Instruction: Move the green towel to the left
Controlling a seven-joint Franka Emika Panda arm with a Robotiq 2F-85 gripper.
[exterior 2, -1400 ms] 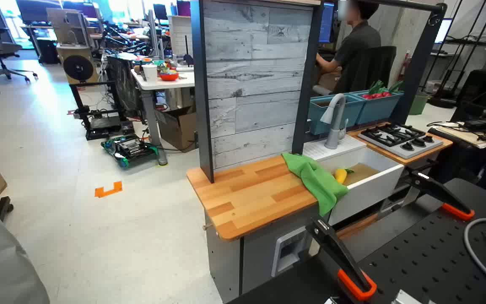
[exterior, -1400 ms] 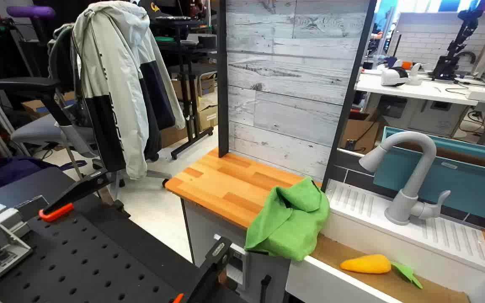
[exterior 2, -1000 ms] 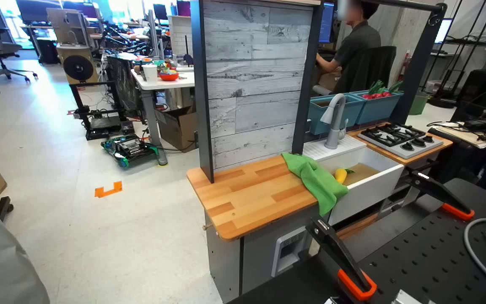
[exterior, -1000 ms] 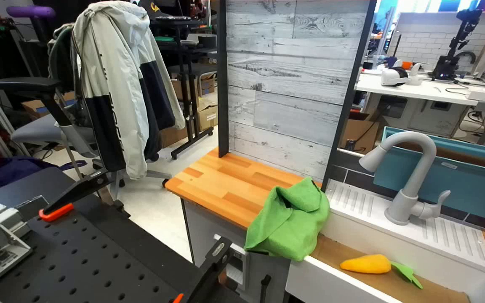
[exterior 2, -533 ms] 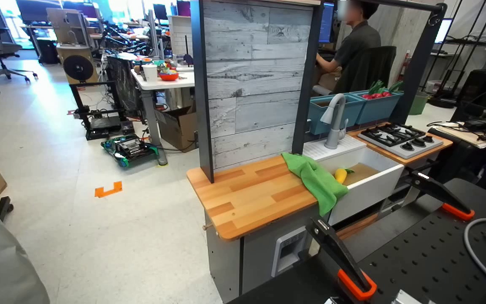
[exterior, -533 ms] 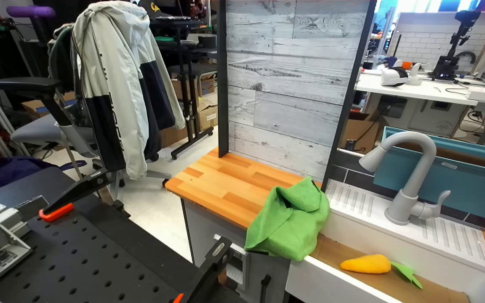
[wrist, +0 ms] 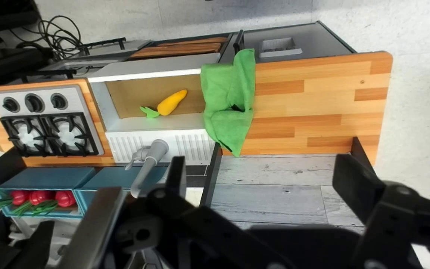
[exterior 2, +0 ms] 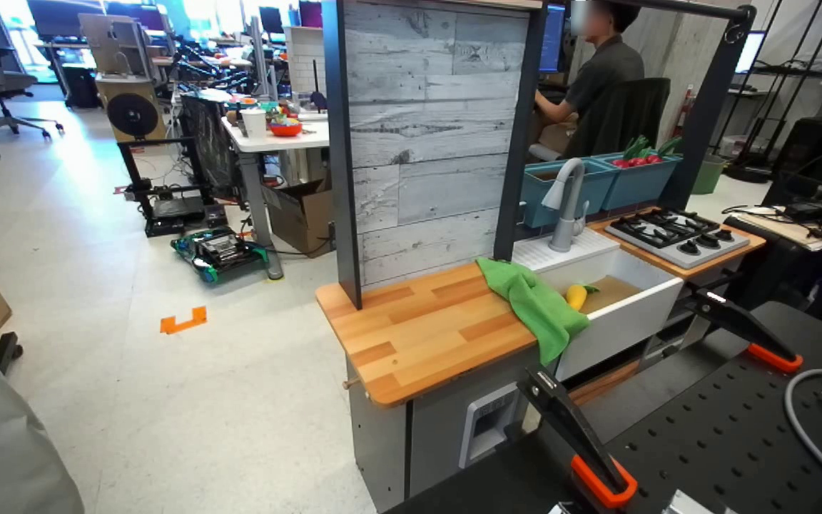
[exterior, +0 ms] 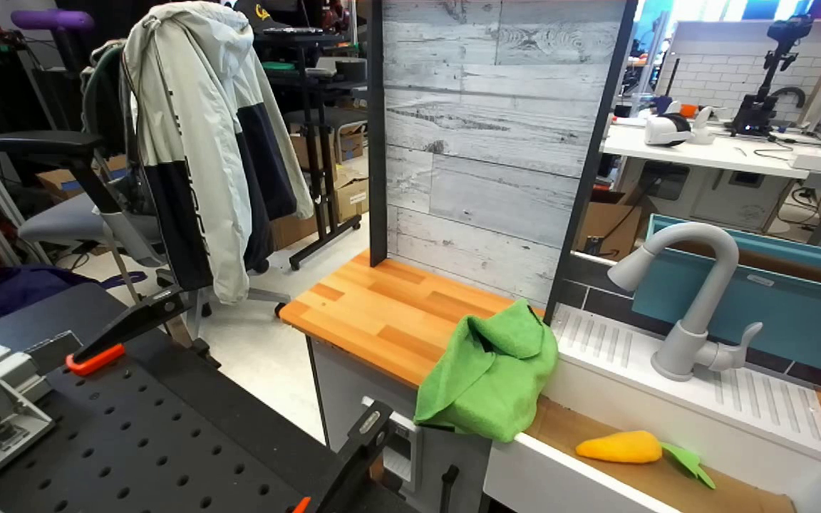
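Observation:
The green towel [exterior: 492, 377] lies crumpled over the right edge of the wooden counter [exterior: 375, 299] and drapes across the left end of the white sink [exterior: 560, 474]. It also hangs over the front edge in an exterior view [exterior 2: 536, 303]. In the wrist view the towel [wrist: 230, 97] shows between the bare counter [wrist: 323, 82] and the sink. My gripper [wrist: 260, 160] shows only in the wrist view. Its two black fingers are wide apart with nothing between them. It is apart from the towel, with the grey plank panel [wrist: 271, 198] seen behind the fingers. The arm is out of both exterior views.
A yellow toy carrot [exterior: 621, 447] lies in the sink. A grey faucet [exterior: 688, 313] stands behind it. The upright plank panel [exterior 2: 432, 128] with dark posts borders the counter's back. A stove [exterior 2: 678, 235], teal planters [exterior 2: 571, 189] and black clamps [exterior 2: 575, 428] are nearby.
The towel, carrot and counter have not moved. A black device on the far background table has shifted its upper part slightly.

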